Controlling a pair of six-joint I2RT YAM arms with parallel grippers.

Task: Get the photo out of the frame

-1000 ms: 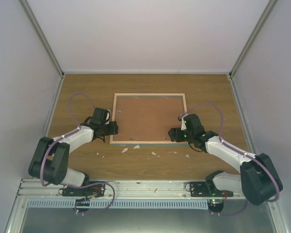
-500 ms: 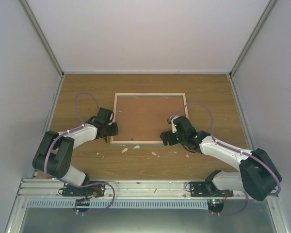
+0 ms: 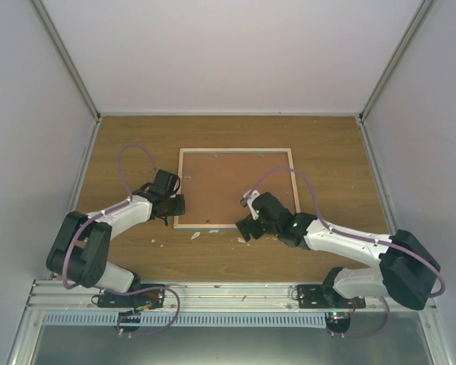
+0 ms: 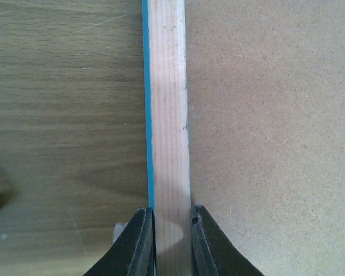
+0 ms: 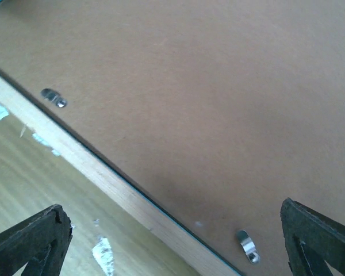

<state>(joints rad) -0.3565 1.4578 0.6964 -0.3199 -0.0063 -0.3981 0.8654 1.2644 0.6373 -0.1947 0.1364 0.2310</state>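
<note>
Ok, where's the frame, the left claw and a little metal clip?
frame (image 3: 224,182): top view, middle of brown back.
left claw (image 4: 172,221): left wrist view, bottom middle.
metal clip (image 5: 247,246): right wrist view, shiny, upper left.

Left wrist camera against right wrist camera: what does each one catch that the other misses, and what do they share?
Only the left wrist view shows the left gripper shut on the frame, one finger on each side of its pale wood edge. Only the right wrist view shows the right gripper wide open, two small metal clips on the backing panel, and white scraps on the table. Both show the pale wood edging, the brown panel and the wooden table.
</note>
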